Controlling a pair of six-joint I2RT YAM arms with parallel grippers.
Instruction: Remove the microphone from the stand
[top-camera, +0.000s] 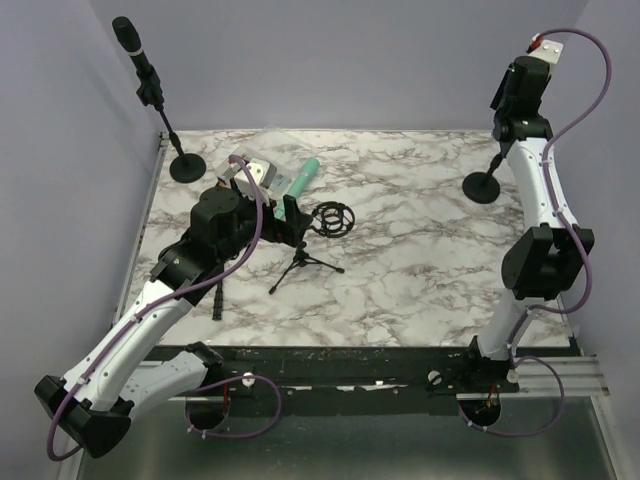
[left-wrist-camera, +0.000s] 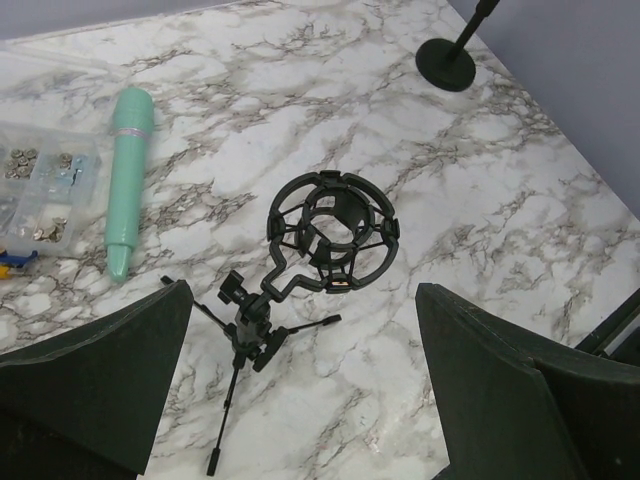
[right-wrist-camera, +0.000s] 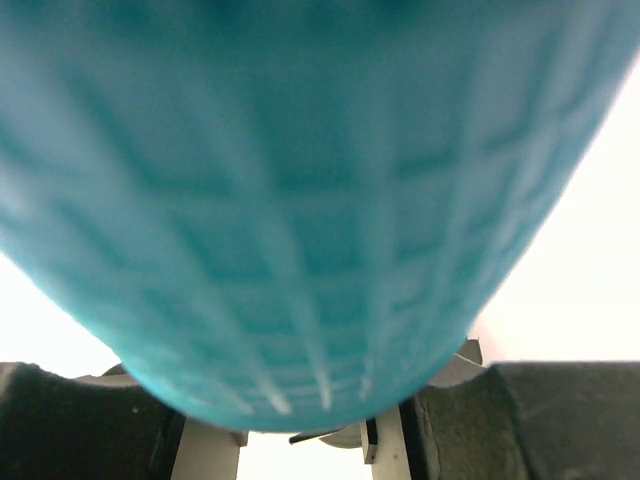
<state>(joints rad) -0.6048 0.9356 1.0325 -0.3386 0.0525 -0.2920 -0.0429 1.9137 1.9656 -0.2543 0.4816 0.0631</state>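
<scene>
While your right wrist camera is filled by a blurred teal mesh dome, the microphone (right-wrist-camera: 300, 200), sitting between the right gripper's (right-wrist-camera: 300, 425) dark pads, you can't tell if they pinch it. Overhead, the raised arm hides it above the round-based black stand (top-camera: 483, 187). Left gripper (left-wrist-camera: 303, 300) hangs spread wide over a wire-ring cradle (left-wrist-camera: 333, 232) on the marble table (top-camera: 420, 260).

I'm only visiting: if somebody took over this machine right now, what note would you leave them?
Left gripper: open, empty, hovering over the empty shock mount on its small tripod.
Right gripper: raised at the far-right stand, fingers either side of the teal microphone; the grip cannot be confirmed.
Done: right arm is at the microphone.
Left: secure the grip and lift the microphone off the stand. Whether it is clipped in is hidden.
</scene>
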